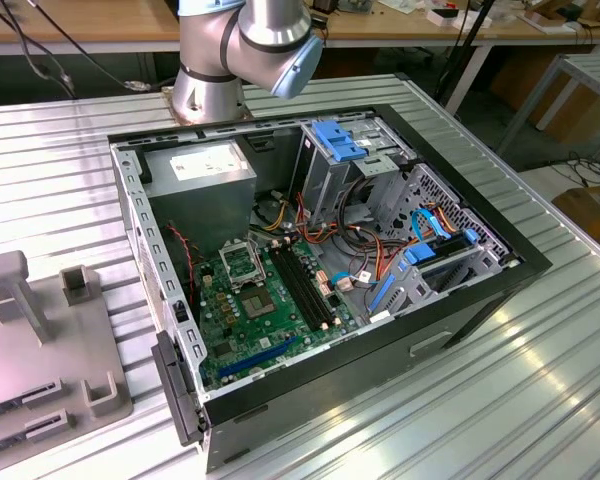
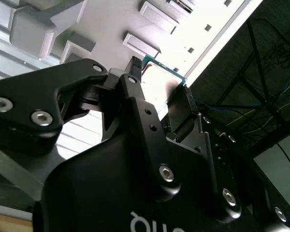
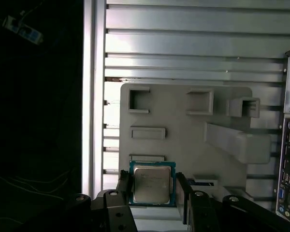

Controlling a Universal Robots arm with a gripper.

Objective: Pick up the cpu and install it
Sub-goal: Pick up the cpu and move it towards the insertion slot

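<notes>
The gripper (image 3: 152, 189) is clamping its fingers (image 3: 182, 193) on opposite edges of the cpu (image 3: 152, 182), holding it over the grey parts tray (image 3: 183, 130), apparently clear of it, while those fingers are covering part of its rim.

Ribbed metal table (image 1: 540, 400); wooden benches (image 1: 400, 30) behind.

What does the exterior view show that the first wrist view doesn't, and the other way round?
Exterior view: the green circuit-board motherboard with its square black metal-framed socket. First wrist view: the small flat silver-grey square cpu, clamped in the black end effector. Both: the pale grey plastic holder tray on the ribbed silver metal table.
</notes>
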